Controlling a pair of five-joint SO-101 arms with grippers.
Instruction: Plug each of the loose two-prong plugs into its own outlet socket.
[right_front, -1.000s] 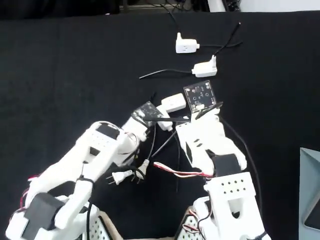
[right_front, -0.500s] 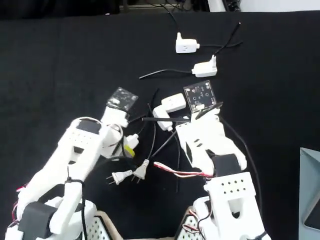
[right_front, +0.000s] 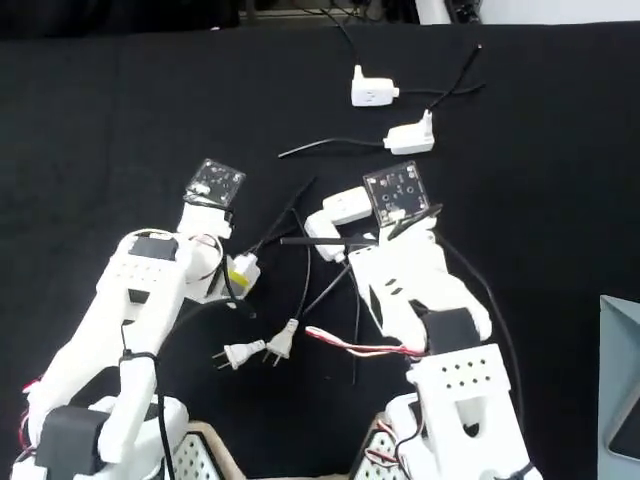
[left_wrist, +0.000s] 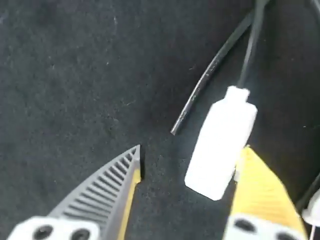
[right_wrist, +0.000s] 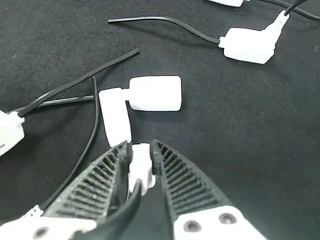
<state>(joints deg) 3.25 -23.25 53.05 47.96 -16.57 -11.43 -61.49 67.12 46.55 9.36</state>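
Note:
Two loose two-prong plugs (right_front: 235, 355) (right_front: 282, 345) lie on the black cloth near the front, between the arms. Three white outlet sockets lie farther back: one (right_front: 372, 90) at the far side, one (right_front: 410, 137) below it, and one (right_front: 345, 205) in the middle with a white plug (right_wrist: 115, 117) pushed into its end. My right gripper (right_wrist: 140, 145) is shut on a white plug (right_wrist: 140, 167) just short of that middle socket (right_wrist: 152, 93). My left gripper (left_wrist: 187, 170) stands open, with a white corded block (left_wrist: 220, 142) lying against its yellow finger (left_wrist: 257, 185).
Black cords (right_front: 300, 270) cross the cloth between the two arms, and one (right_front: 320, 148) trails from the back socket. A grey bin edge (right_front: 620, 380) shows at the right. The cloth (right_front: 120, 120) at the far left is bare.
My left arm has swung back from the middle socket toward the left, and the white corded block now lies beside its yellow finger. The right arm has stayed put.

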